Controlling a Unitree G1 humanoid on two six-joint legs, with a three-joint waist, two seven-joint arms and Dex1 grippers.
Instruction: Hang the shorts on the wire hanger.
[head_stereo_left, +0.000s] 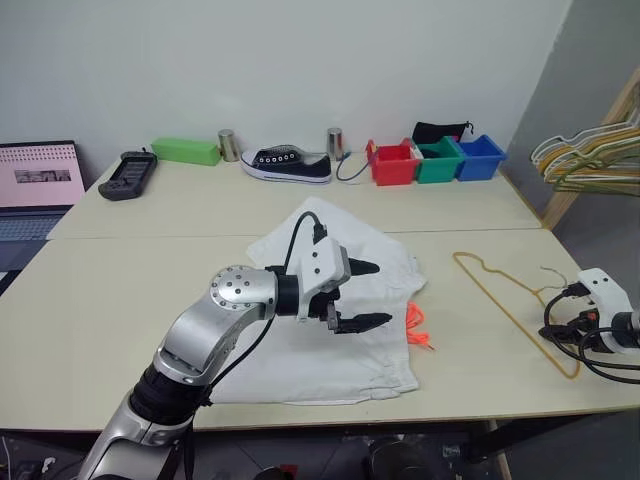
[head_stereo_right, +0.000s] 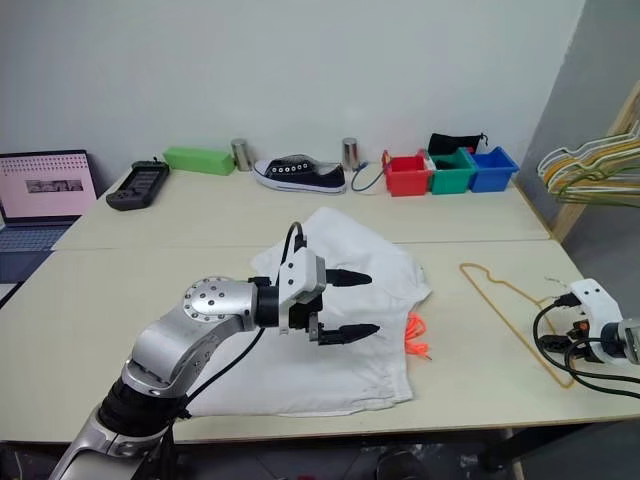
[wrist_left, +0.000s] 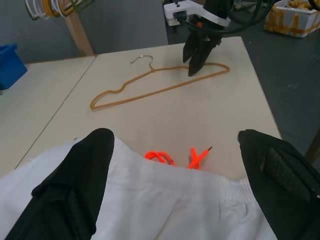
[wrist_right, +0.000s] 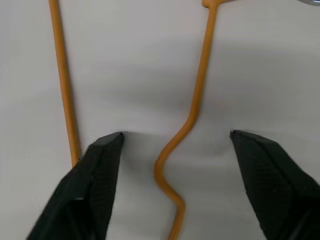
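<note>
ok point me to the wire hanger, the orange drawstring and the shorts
wire hanger (head_stereo_left: 505, 298), left eye view, on its long straight bar
orange drawstring (head_stereo_left: 416, 322), left eye view, on the looped cord beside the waistband
shorts (head_stereo_left: 300, 365), left eye view, on the flat white fabric near the table's front edge

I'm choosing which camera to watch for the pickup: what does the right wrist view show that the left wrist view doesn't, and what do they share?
Right wrist view alone: the open right claw straddling one wavy wire of the wire hanger, close up. Left wrist view alone: the shorts with their orange drawstring, the open left claw over them, and the whole hanger outline. Shared: the hanger lying flat on the table.
</note>
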